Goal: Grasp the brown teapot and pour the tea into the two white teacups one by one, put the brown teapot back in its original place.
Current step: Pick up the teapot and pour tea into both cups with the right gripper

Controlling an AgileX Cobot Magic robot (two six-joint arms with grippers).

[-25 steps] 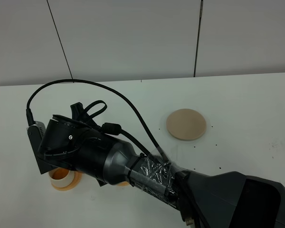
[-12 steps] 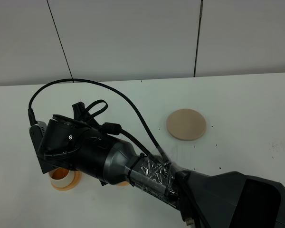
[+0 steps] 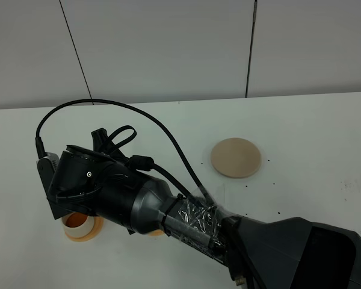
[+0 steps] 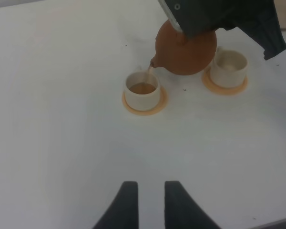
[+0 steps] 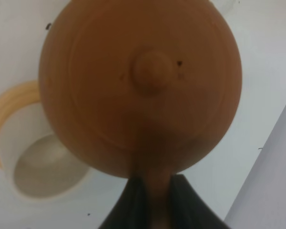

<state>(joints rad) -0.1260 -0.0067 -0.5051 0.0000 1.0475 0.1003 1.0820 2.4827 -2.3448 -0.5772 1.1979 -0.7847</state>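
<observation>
Your right tool (image 5: 152, 191) was clamped on the loop handle of the brown teapot (image 5: 138, 86), one dark finger on each side of the handle. The pot was a squat, round body of matte reddish-brown clay. Its lid sat flush, ringed by a faint circular seam, with a small rounded knob at the centre and a dark speck just beside the knob.

You had the pot tipped, its short spout angled down over the rim of the first teacup (image 4: 142, 93). A thin stream ran from the spout into the cup, and the tea (image 4: 143, 88) inside looked reddish-brown against the cream-white wall. The second teacup (image 4: 230, 64) stood just beside the pot, on the side away from the spout, and its inside looked pale. Each cup sat on one of the orange-tan coasters (image 4: 155, 106) on the white worktop (image 4: 62, 143).

In the high view your right arm (image 3: 138, 205) reached across and hid the pot. The beige disc coaster (image 3: 236, 158) lay at about three o'clock from the arm's wrist end, well apart from it.

Your left tool (image 4: 150, 186) hung above the worktop, its fingers slightly apart and gripping nothing.
</observation>
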